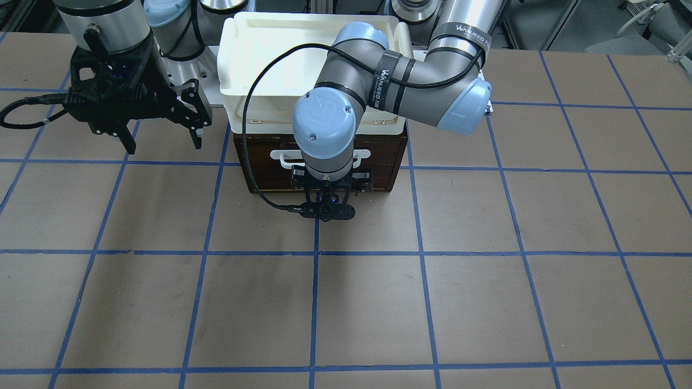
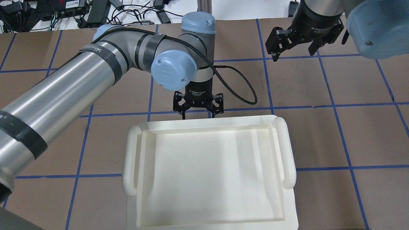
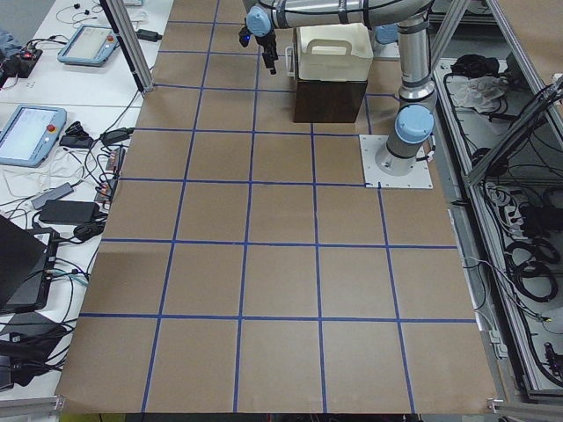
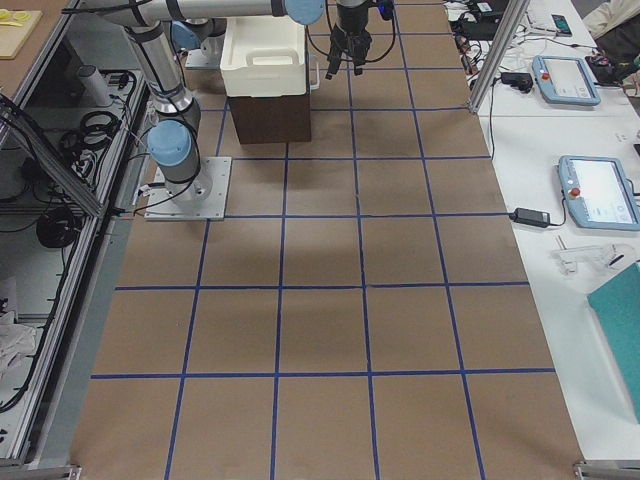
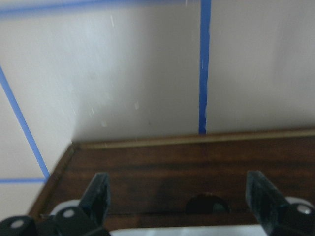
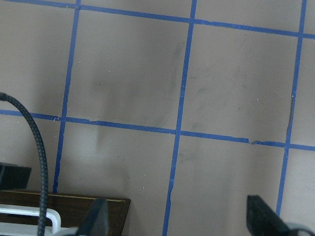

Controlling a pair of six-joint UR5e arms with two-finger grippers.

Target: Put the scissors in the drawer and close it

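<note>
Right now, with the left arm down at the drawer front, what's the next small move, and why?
Probably draw the left gripper straight back off the drawer. Its fingers stand open side by side along the white bar handle and grip nothing. The dark front looks shut, and the scissors appear in no view, so they are likely inside.
</note>
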